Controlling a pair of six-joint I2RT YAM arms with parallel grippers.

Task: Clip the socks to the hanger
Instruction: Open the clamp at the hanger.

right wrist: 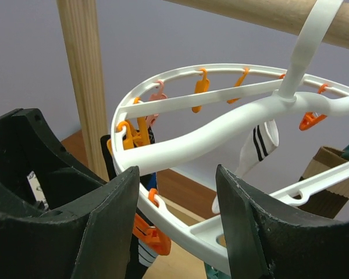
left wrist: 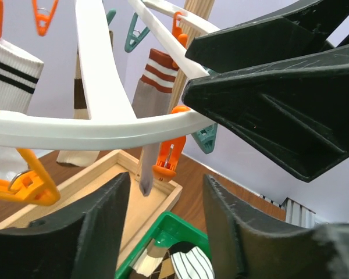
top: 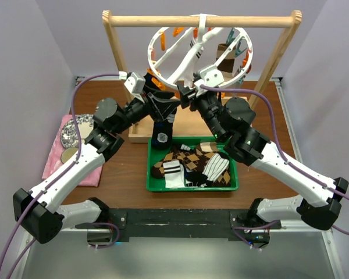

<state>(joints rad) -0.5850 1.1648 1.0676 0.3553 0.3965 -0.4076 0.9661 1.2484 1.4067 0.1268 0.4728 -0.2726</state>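
**Operator:** Where is the hanger right now?

**Spotter:** Your hanger (right wrist: 209, 131) hangs by its hook from the round bar of the wooden frame (top: 163, 21). It is tilted, with the near rim dipped toward your arms. A white sock with black stripes (left wrist: 11, 75) and a beige sock with a brown-banded cuff (left wrist: 151, 93) hang from it on the far side. A dark sock (top: 161, 135) hangs below the near rim, though I cannot see which peg holds it. The rest of the socks (top: 183, 158) lie heaped in the green tray (top: 192, 188) underneath.

**Operator:** And my hands?

**Spotter:** Both meet at that near rim. Your left gripper (left wrist: 166, 183) has its jaws apart with nothing between them, and an orange peg (left wrist: 170, 154) sits just beyond the tips. Your right gripper (right wrist: 177, 174) is open in front of the rim with both fingers on its near side. I cannot tell whether it is pressing on the plastic.

**Operator:** Which step am I in, then?

**Spotter:** I judge the dark sock is pegged and you are between socks. With that heap in the tray, I'd put you at less than half done.

**Operator:** What does the next move need?

**Spotter:** Bring your left arm down into the tray and pinch one sock near its cuff from the top of the heap. Lift it clear so that it drags no others along. Keep your right gripper at the rim so the ring doesn't swing, then choose a free peg within reach. Leave the pink cloth (top: 61, 163) on your left alone.
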